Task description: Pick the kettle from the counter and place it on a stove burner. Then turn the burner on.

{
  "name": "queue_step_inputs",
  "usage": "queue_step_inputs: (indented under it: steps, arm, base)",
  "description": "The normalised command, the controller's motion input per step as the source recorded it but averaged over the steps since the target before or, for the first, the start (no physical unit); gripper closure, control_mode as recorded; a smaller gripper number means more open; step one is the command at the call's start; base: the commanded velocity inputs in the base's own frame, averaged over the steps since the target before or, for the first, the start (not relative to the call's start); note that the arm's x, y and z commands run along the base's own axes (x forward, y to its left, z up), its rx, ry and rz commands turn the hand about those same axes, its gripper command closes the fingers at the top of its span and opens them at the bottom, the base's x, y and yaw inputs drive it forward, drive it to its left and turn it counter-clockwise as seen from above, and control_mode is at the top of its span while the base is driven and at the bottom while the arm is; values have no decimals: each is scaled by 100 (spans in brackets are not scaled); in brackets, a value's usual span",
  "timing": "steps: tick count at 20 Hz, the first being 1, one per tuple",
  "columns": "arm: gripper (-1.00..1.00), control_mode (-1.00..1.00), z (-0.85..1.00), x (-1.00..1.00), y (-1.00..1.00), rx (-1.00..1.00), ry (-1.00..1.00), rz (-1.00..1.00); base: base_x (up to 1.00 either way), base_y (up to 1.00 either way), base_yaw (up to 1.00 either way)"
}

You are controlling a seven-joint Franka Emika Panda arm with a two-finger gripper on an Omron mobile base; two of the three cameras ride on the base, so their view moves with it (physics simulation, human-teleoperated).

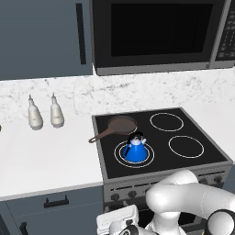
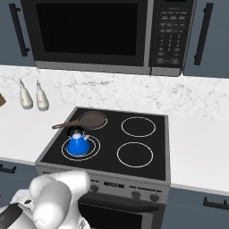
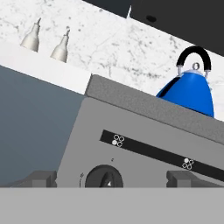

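Observation:
The bright blue kettle (image 1: 136, 149) (image 2: 78, 144) (image 3: 191, 89) stands upright on the large double-ring stove burner (image 1: 120, 156) (image 2: 95, 146) at the cooktop's front left; the rings are white. My gripper (image 3: 111, 178) hangs low in front of the stove's grey control panel, open, fingertips (image 3: 41, 177) spread wide. A dark round knob (image 3: 103, 177) sits between them, clear of both. The white counter (image 1: 46, 156) (image 2: 201, 143) runs on either side of the stove.
A dark brown frying pan (image 1: 120, 125) (image 2: 91, 119) rests on the rear left burner, handle toward the left. Two cream bottles (image 1: 35, 114) (image 2: 25, 96) (image 3: 33, 37) stand by the backsplash. A microwave (image 1: 156, 32) hangs above the stove.

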Motion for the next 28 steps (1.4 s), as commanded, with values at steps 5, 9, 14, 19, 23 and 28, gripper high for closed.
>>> queue_step_inputs:
  steps: [5, 9, 14, 19, 23, 28]
  arm:
    - [-100, -100, 0, 11, -19, 23, 0, 1]
    - [-100, -100, 0, 11, -23, 21, 0, 1]
    - [-100, -100, 0, 14, -22, 20, 0, 2]
    - [-100, -100, 0, 22, -7, 17, 0, 3]
    - [-100, -100, 0, 25, -3, 15, 0, 3]
    - [-100, -100, -1, 21, -4, 13, 0, 5]
  base:
    - [0, 0, 0]
    - [0, 0, 0]
    - [0, 0, 0]
    - [0, 0, 0]
    - [0, 0, 0]
    - [0, 0, 0]
